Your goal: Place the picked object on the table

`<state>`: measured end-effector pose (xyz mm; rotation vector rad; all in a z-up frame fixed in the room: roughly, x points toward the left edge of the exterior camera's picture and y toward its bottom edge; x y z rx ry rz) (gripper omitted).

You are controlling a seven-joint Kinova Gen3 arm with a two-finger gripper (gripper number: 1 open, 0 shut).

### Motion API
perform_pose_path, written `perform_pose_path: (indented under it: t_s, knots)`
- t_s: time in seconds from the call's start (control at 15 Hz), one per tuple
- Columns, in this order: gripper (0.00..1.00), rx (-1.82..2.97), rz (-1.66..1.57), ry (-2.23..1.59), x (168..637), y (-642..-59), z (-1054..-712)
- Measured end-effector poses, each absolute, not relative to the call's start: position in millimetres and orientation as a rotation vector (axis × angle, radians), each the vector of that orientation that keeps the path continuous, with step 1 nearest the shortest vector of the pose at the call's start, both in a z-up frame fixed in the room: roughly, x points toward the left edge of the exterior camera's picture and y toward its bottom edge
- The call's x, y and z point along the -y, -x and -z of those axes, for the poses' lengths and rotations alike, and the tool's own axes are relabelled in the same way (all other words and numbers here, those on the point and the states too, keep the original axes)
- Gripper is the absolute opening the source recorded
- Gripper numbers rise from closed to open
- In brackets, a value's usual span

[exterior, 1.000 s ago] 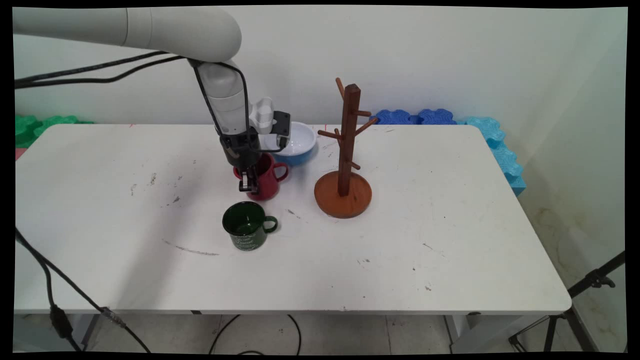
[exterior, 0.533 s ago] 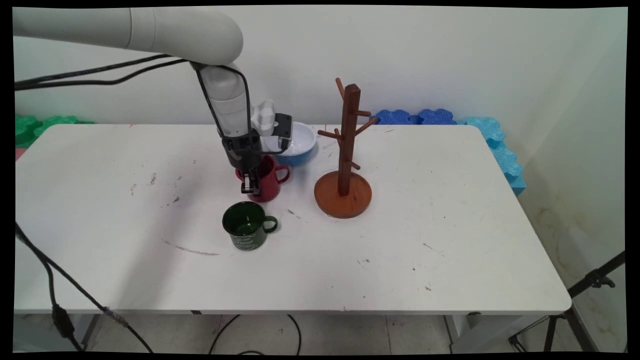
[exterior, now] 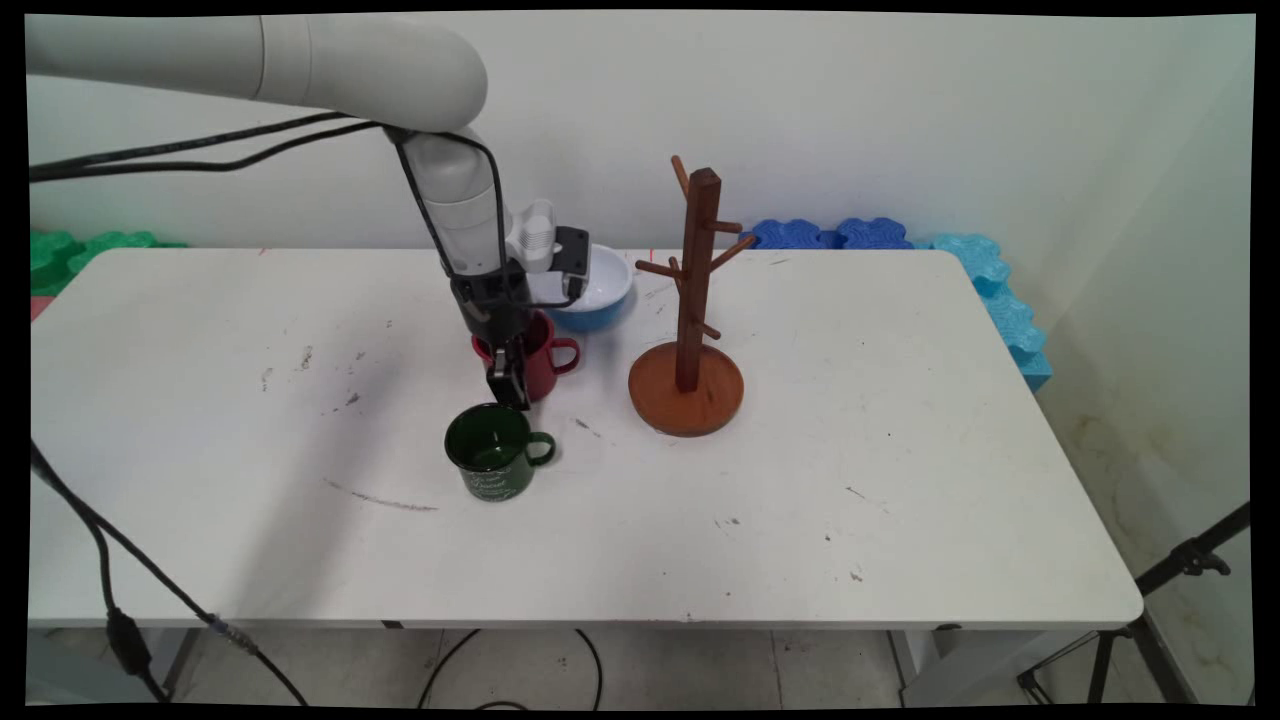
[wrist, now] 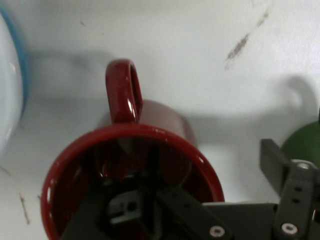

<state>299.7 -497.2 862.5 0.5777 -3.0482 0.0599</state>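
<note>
Hand [exterior: 508,385], fingers spread astride the red mug [exterior: 541,362] wall, one inside, beside the green mug [exterior: 493,451].

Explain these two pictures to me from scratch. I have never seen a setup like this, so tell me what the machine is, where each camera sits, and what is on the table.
The machine is a white robot arm ending in a black two-finger gripper. The wide picture comes from a fixed camera looking down across the white table. The close picture comes from a camera on the hand, looking along the fingers.

On the table stand a red mug, a green mug just in front of it, a blue bowl with a white inside behind, and a wooden mug tree to the right.

In the hand view one finger reaches inside the red mug, the other stays outside its rim. The gripper is open; nothing is held.
</note>
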Motion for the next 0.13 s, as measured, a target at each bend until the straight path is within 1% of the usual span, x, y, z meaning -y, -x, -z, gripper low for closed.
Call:
perform_pose_path:
  t_s: [0.13]
  knots:
    - [1.0,3.02,-0.077,-0.57,497.6,-296.1,-871.6]
